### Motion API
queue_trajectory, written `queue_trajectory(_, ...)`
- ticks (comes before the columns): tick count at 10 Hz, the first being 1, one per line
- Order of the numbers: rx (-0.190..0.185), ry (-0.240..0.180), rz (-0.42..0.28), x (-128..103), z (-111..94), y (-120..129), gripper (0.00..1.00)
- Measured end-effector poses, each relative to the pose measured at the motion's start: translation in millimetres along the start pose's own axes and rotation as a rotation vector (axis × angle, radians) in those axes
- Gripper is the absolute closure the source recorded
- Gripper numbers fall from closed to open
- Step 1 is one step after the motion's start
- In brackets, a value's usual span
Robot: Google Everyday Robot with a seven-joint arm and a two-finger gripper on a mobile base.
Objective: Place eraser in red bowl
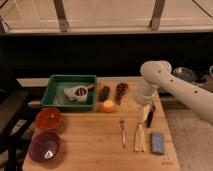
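Note:
The eraser (104,93) is a small black block lying on the wooden table, just right of the green tray. The red bowl (48,119) stands at the table's left side, in front of the tray, and looks empty. My gripper (146,111) points down over the right part of the table, well to the right of the eraser and far from the red bowl. It hangs high above the table. The white arm (165,82) comes in from the right.
A green tray (57,85) holds a white cup (76,93). A purple bowl (45,146) stands at the front left. An orange ball (108,105), a dark grape bunch (121,90), a fork (123,132), a pale yellow item (140,137) and a blue-grey pad (158,142) lie on the table.

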State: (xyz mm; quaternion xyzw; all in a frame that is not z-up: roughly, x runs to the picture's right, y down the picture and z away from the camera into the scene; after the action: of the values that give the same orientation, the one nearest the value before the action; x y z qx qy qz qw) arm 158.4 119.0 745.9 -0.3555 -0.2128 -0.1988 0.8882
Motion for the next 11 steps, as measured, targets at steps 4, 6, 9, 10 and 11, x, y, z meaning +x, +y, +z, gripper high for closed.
queue_trajectory(4,0.000,0.000,-0.001,0.1,0.1,0.2,0.22)
queue_trajectory(6,0.001,0.018,-0.027,-0.2,3.1,2.5,0.22)
queue_trajectory(9,0.009,0.128,-0.174,0.3,2.6,-8.0,0.22)
queue_trajectory(10,0.013,0.177,-0.203,2.9,3.0,-18.1,0.22)
queue_trajectory(11,0.016,0.229,-0.232,6.9,3.8,-32.9,0.22)
